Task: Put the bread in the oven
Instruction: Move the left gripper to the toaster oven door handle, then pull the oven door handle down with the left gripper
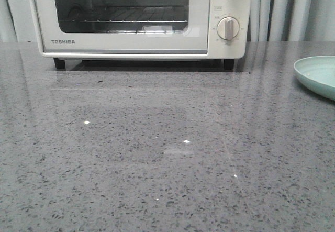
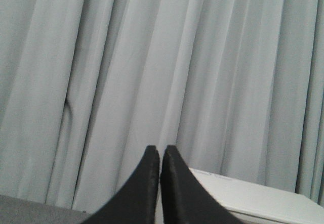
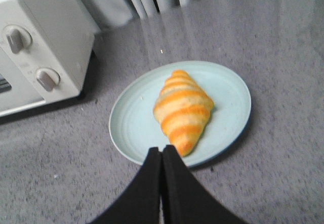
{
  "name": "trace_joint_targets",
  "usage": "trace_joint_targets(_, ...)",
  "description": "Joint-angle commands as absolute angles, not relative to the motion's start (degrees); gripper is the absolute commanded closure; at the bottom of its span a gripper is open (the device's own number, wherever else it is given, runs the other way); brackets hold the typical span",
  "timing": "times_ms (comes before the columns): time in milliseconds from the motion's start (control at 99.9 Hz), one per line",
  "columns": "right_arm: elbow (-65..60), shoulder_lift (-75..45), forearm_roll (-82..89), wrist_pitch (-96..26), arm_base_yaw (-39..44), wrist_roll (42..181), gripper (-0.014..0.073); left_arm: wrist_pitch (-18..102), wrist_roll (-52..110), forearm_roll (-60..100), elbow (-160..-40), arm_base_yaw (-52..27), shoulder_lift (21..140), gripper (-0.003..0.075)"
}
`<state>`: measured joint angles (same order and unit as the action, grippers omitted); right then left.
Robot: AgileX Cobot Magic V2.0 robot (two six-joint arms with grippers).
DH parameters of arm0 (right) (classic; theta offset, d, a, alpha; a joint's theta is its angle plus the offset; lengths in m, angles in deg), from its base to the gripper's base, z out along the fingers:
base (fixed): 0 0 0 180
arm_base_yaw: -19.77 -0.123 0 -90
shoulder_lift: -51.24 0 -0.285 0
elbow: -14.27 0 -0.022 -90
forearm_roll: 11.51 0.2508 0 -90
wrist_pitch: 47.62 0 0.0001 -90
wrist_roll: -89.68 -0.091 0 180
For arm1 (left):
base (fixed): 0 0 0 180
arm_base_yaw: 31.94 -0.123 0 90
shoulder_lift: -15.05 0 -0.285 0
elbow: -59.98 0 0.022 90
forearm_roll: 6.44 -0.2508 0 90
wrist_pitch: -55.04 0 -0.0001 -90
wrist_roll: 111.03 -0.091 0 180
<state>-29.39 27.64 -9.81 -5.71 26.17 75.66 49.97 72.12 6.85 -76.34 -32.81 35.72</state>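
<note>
The cream-white Toshiba oven (image 1: 136, 17) stands at the back of the grey table with its glass door closed and the wire rack visible inside. Its knob side shows in the right wrist view (image 3: 35, 42) and its top in the left wrist view (image 2: 253, 196). The bread (image 3: 183, 110), a golden croissant roll with cream stripes, lies on a pale green plate (image 3: 131, 123). My right gripper (image 3: 162, 150) is shut and empty, hovering just short of the bread's near tip. My left gripper (image 2: 160, 150) is shut and empty, facing the curtain. Neither gripper shows in the front view.
The plate's edge (image 1: 316, 75) shows at the right side of the front view, to the right of the oven. A grey-white curtain (image 2: 152, 72) hangs behind the table. The speckled grey tabletop (image 1: 157, 153) stretches in front of the oven.
</note>
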Motion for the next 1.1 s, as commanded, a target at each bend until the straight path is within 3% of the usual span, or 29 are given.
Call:
trace_joint_targets(0, -25.3, 24.4, -9.6, -5.6, 26.2, 75.9, 0.0654, 51.0, 72.6, 7.2, -80.3, -32.4, 40.7, 0.0741)
trace_joint_targets(310, -18.9, 17.9, -9.4, 2.0, 26.2, 76.5, 0.0654, 46.7, 67.2, 7.9, -87.0, -23.0, 55.2, 0.0741)
trace_joint_targets(641, -16.1, 14.3, -2.2, 4.4, 26.1, 82.0, 0.0654, 55.0, 63.3, 7.4, -92.5, -8.0, 72.6, 0.0741)
trace_joint_targets(1091, -16.1, 12.5, -2.2, 4.8, 26.1, 82.0, 0.0654, 56.2, 63.2, 7.2, -108.3, -6.2, 95.3, 0.0741)
